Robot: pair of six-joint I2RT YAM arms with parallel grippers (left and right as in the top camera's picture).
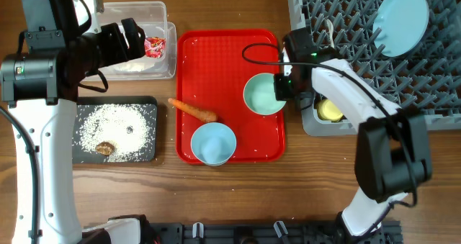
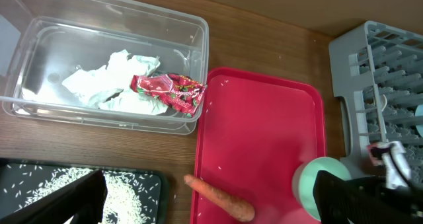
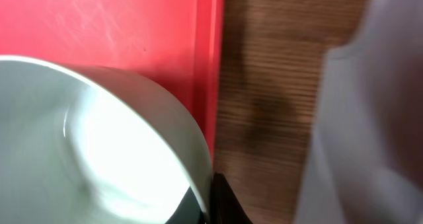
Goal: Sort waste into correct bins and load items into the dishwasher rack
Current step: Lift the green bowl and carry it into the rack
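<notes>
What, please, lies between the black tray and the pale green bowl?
The orange carrot, lying across the red tray's left rim; the overhead view shows it.

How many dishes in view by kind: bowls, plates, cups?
Bowls: 2, the pale green bowl and the light blue bowl, both on the red tray
Plates: 1, the light blue plate, standing in the rack
Cups: 1, the yellow cup, in the rack's corner
Total: 4
</notes>
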